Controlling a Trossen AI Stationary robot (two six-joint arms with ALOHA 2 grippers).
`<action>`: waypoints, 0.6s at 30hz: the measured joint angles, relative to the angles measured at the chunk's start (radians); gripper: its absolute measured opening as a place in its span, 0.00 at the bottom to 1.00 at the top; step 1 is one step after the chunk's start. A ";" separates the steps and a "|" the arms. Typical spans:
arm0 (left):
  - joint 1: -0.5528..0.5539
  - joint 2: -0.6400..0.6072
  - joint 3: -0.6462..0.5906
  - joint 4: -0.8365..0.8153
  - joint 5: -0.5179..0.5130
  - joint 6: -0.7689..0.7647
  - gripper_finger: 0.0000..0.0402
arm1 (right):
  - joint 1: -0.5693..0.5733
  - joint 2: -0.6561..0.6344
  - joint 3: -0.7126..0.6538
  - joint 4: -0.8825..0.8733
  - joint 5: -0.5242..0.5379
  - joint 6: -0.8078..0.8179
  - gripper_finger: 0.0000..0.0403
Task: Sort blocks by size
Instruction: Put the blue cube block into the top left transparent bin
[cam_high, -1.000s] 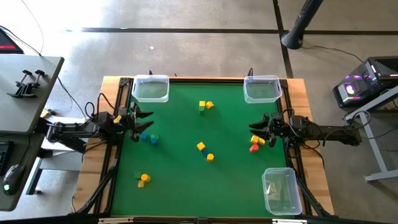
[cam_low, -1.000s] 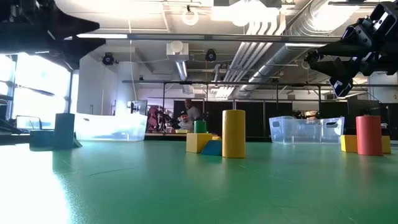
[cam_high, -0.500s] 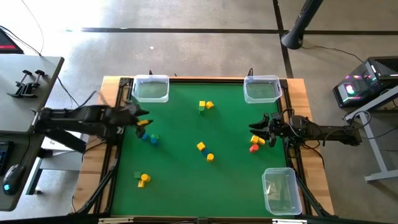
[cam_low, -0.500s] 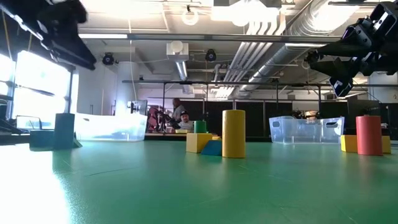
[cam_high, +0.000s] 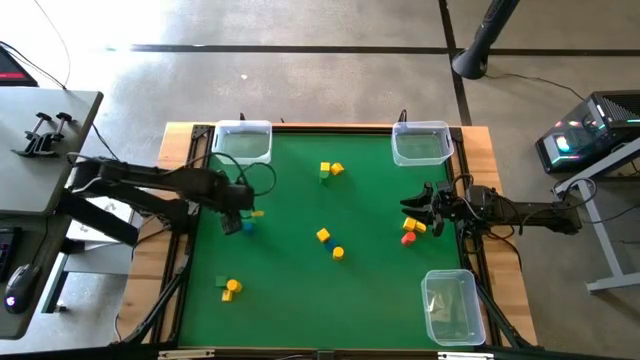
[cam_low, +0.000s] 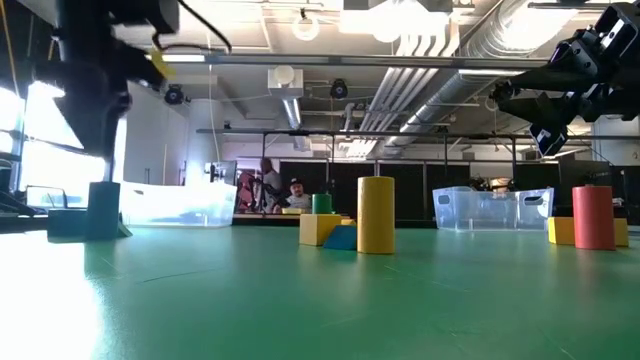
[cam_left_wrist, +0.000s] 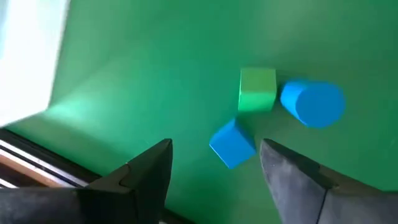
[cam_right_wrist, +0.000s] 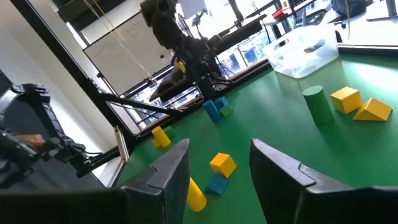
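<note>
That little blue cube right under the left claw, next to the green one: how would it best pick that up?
Probably straight down from above, closing on two opposite flat sides. The blue cube lies below the open fingers of the left gripper. Its flat faces give the fingers firm seats. It sits turned at an angle and close to the green block, so the wrist may need a slight twist to meet those faces squarely.

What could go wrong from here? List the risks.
1. The left tool hangs open over a blue cube packed close to a green cube and a blue cylinder; closing could knock the neighbours.
2. The cube sits skewed to the fingers, so it might twist or slip out.
</note>
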 joint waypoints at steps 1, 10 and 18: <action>0.004 0.025 0.000 -0.001 0.009 0.008 0.61 | 0.000 0.000 0.000 0.000 0.000 0.000 0.39; 0.025 0.219 -0.001 -0.054 0.117 0.062 0.73 | 0.000 0.000 0.000 0.000 0.000 0.000 0.39; 0.042 0.293 -0.001 -0.029 0.147 -0.039 0.74 | 0.000 0.000 0.000 0.000 0.000 0.000 0.39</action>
